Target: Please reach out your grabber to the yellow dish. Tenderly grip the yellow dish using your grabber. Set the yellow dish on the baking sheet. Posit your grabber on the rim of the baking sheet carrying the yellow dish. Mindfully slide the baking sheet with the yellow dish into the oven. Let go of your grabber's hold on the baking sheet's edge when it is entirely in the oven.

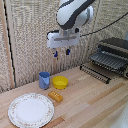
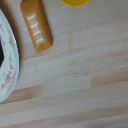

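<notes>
The yellow dish (image 1: 60, 82) is a small round bowl sitting on the wooden table near the middle of the exterior view. Only its edge shows in the wrist view (image 2: 76, 2). My grabber (image 1: 61, 52) hangs well above the dish, with its blue-tipped fingers (image 1: 68, 51) apart and nothing between them. The oven (image 1: 116, 46) stands on the exterior view's right with its door folded down. The baking sheet (image 1: 106, 60), a dark tray with wire bars, lies in front of it. A dark bit of the grabber itself shows at the wrist view's left edge.
A blue cup (image 1: 44, 80) stands just to the exterior view's left of the dish. An orange-yellow block (image 1: 55, 96) (image 2: 36, 26) lies in front of it. A large white patterned plate (image 1: 31, 110) (image 2: 7, 60) lies at the front left. A woven screen forms the back wall.
</notes>
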Robot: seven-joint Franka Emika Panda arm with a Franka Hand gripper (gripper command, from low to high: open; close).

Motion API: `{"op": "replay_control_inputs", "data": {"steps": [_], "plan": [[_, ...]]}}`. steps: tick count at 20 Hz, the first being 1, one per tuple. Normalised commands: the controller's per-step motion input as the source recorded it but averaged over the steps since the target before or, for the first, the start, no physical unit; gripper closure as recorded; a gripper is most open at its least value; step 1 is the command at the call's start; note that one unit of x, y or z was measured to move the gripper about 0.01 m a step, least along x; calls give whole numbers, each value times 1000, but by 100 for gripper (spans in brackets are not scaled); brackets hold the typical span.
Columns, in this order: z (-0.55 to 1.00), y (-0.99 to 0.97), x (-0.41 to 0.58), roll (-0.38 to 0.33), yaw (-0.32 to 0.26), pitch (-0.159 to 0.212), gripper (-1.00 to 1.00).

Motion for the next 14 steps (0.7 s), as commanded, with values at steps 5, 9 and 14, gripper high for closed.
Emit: {"op": "replay_control_inputs", "data": {"steps": [5,9,14], "plan": [[-268,-263,292,0,-173,42,-100],[-391,-293,391,0,-181,68,-100],[-431,-298,235,0,-117,131,-100]]}}
